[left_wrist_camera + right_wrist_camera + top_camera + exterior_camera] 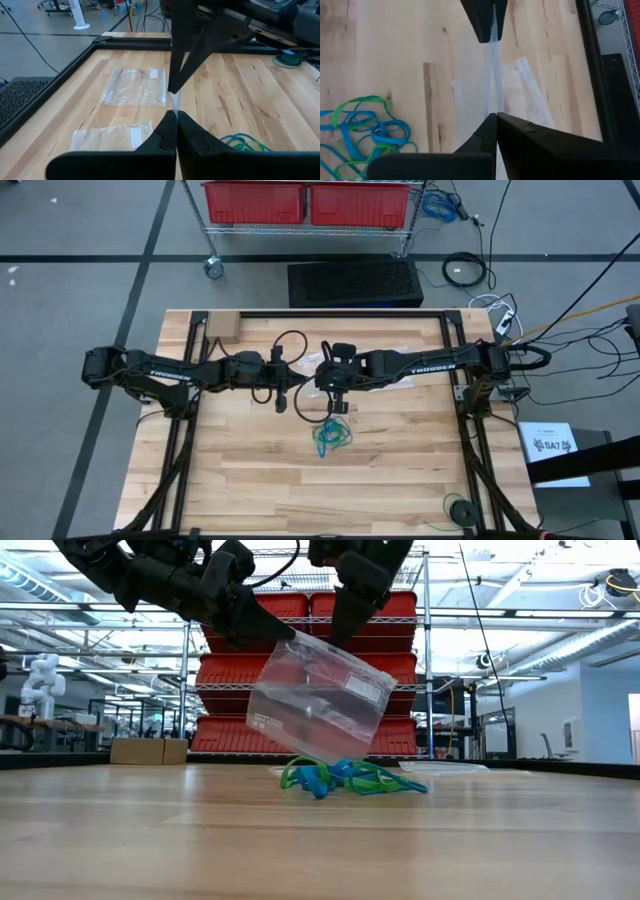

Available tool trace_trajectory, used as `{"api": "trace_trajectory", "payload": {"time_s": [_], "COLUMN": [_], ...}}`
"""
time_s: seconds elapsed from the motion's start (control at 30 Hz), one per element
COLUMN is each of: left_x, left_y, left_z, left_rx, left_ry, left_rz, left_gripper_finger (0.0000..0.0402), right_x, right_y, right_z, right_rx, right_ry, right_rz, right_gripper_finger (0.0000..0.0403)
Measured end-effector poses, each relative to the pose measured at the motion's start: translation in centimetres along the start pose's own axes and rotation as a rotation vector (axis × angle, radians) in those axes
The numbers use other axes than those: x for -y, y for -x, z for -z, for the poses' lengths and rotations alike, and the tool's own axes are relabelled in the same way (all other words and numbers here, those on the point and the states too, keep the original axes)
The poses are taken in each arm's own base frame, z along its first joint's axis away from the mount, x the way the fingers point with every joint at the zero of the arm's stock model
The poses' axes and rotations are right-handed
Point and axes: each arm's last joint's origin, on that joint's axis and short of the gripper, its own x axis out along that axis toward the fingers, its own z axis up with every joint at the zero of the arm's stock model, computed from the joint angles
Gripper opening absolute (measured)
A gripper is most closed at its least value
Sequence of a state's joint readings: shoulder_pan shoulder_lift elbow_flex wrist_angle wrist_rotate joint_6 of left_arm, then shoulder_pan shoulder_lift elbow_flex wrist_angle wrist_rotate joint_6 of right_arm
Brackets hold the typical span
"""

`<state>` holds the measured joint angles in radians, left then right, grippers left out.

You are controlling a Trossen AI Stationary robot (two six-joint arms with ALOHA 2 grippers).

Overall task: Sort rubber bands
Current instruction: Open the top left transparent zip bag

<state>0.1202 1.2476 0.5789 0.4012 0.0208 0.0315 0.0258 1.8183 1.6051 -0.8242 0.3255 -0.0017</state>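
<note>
The work surface is a light wooden table [400, 480] in a workshop, with a wire shelving rack holding red bins [340, 670] behind it. Above the table centre, the left gripper [285, 637] and the right gripper [335, 640] meet, each with its fingers pressed together on the top edge of one clear plastic bag [315, 700]; the bag hangs between them, tilted, clear of the table. In the left wrist view the left gripper's fingertips [172, 120] pinch the bag edge directly opposite the right gripper's. Just below and on the near side of the hanging bag, the rubber bands [331, 436] lie in one tangled heap of green, teal and blue loops on the table, not touched by either gripper. Further out, two more flat clear bags [135, 87] lie on the table on the far side of the grippers. A small cardboard box [221, 328] sits at the far left corner.
</note>
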Motion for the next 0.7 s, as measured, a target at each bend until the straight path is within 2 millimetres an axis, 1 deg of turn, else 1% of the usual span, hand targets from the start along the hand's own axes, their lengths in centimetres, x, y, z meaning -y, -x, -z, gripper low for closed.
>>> {"api": "trace_trajectory", "payload": {"time_s": [0.17,0.27,0.4,0.47,0.6,0.7], "left_x": [0.0,0.0,0.0,0.1,0.1,0.4], "left_y": [0.0,0.0,0.0,0.0,0.0,0.0], "left_z": [0.0,0.0,0.0,0.1,0.2,0.2], "left_rx": [0.000,0.000,-0.005,-0.013,-0.019,-0.023], "left_ry": [0.000,0.000,0.000,0.000,0.002,-0.001], "left_rz": [0.000,0.001,0.002,0.004,0.005,0.017], "left_gripper_finger": [0.0000,0.0000,0.0000,0.0000,0.0000,0.0000], "right_x": [-0.2,-0.3,-0.6,-0.6,-0.9,-1.1], "right_y": [0.0,-0.6,-1.6,-1.9,-2.8,-3.6], "right_z": [-0.4,-0.5,0.4,1.0,1.8,2.3], "right_rx": [0.040,0.069,0.047,0.040,0.105,0.119], "right_ry": [-0.013,-0.023,-0.020,-0.048,-0.108,-0.123], "right_rz": [-0.074,-0.112,-0.109,-0.076,-0.069,-0.069], "right_gripper_finger": [0.0000,0.0000,0.0000,0.0000,0.0000,0.0000]}}
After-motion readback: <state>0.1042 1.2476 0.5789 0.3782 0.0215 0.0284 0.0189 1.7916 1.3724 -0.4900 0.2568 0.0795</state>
